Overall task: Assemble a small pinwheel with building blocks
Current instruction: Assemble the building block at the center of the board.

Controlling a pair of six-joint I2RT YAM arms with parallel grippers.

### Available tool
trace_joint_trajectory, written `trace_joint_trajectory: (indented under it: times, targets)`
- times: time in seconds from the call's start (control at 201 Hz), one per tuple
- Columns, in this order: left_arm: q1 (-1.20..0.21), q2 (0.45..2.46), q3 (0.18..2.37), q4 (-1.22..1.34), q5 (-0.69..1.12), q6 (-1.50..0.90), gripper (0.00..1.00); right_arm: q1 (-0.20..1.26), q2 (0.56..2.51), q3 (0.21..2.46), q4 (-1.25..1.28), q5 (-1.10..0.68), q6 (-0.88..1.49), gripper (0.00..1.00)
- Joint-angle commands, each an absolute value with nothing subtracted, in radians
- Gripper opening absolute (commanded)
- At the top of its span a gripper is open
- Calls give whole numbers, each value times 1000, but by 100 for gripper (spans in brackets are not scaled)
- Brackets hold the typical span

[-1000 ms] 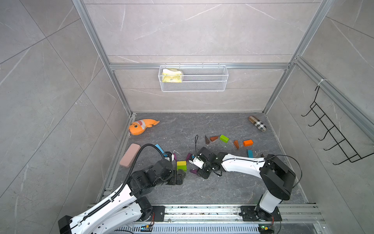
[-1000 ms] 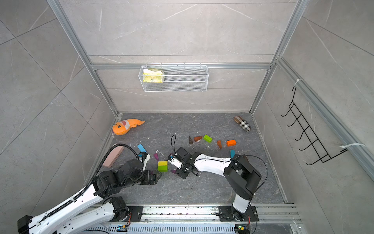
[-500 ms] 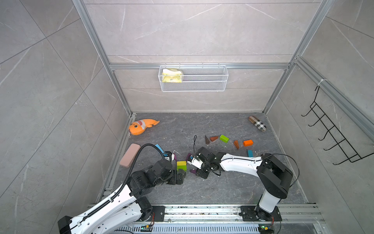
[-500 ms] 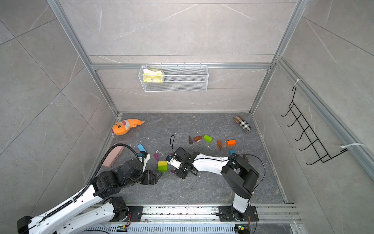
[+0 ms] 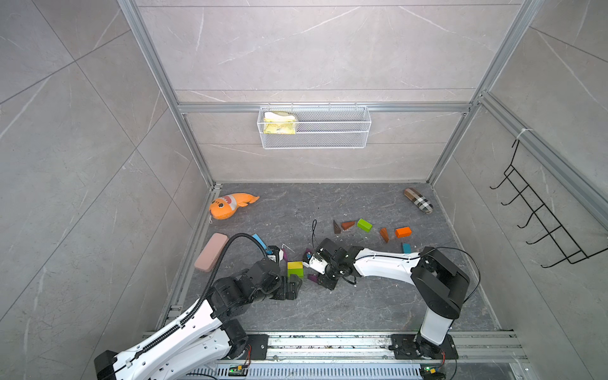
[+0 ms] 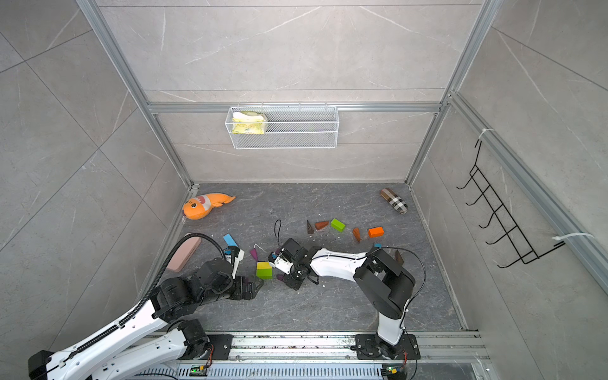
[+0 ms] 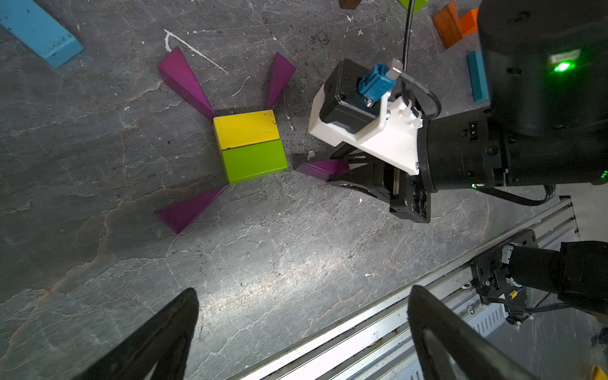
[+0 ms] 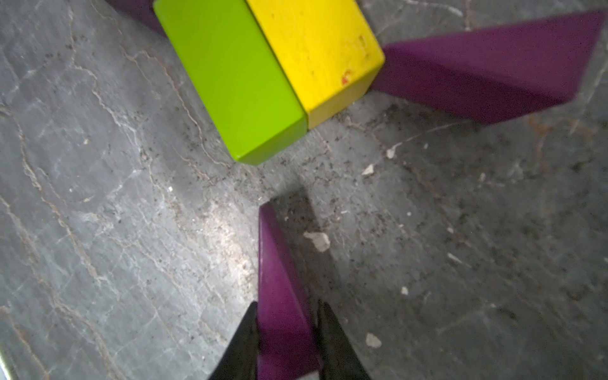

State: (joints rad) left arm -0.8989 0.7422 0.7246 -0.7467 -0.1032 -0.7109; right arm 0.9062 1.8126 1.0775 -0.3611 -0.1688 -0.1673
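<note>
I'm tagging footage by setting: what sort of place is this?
Probably a robot test cell mocked up as a tiled room: grey wall panels held in aluminium framing, a wire basket and hook rack hung on them, a mounting rail in front.

Free corner: bare floor lies between the green brick and the tip of the purple wedge between the right gripper's jaws.
Other corners: three other wedges touch them.
Near side: wide bare floor up to the rail, under the left gripper, jaws spread.
</note>
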Motion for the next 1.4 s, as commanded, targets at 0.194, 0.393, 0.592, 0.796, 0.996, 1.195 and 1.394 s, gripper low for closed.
trace_joint_trajectory:
  times: [0.194,0.393,0.592,0.796,0.996,1.195,1.394]
  targets:
    - [-897,698,735,-808,-203,-720,100,906,1825,1096,-379,-107,-74,23]
    - [-897,640,736,-851,-299,-753,100,926,1787,1061,-360,-60,-26,21]
    - [-897,624,747,-886,-345,-729,100,961,1797,1078,-365,-3,4,21]
    - [-897,674,756,-874,-329,-703,100,984,1804,1083,-360,-2,20,21]
    - [-897,687,741,-839,-323,-696,100,994,1803,1092,-350,-2,25,21]
    - [-897,681,737,-848,-328,-702,100,997,1818,1106,-350,-1,28,21]
    - [-897,673,733,-854,-341,-714,100,999,1826,1123,-350,-2,27,21]
